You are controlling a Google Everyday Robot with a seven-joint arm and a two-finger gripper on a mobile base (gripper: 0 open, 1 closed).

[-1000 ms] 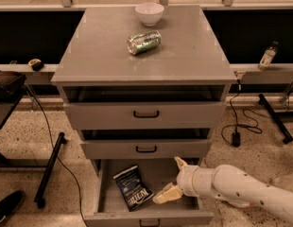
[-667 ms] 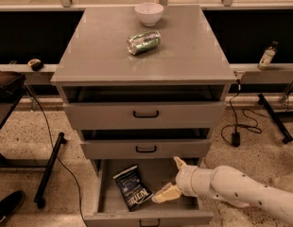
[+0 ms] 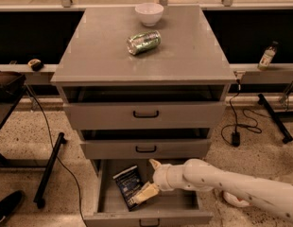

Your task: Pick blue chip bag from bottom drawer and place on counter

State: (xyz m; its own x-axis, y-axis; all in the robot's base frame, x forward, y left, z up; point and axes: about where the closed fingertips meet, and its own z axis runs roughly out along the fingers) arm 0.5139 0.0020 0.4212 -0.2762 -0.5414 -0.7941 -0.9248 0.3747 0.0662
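The blue chip bag (image 3: 126,184) lies flat on the floor of the open bottom drawer (image 3: 108,203), left of centre. My gripper (image 3: 149,179) reaches into the drawer from the right, just right of the bag. It is open: one cream fingertip (image 3: 154,164) points up near the drawer above, and the other (image 3: 144,193) lies over the bag's lower right edge. The grey counter (image 3: 184,51) tops the cabinet.
A crushed green-silver can (image 3: 143,41) and a white bowl (image 3: 149,13) sit on the counter. The two upper drawers (image 3: 145,114) are slightly pulled out. A black stand leg (image 3: 49,169) lies on the floor at left, with cables (image 3: 241,126) at right.
My gripper has moved a little left, and its lower finger now reaches over the bag's edge. The bag has not moved.
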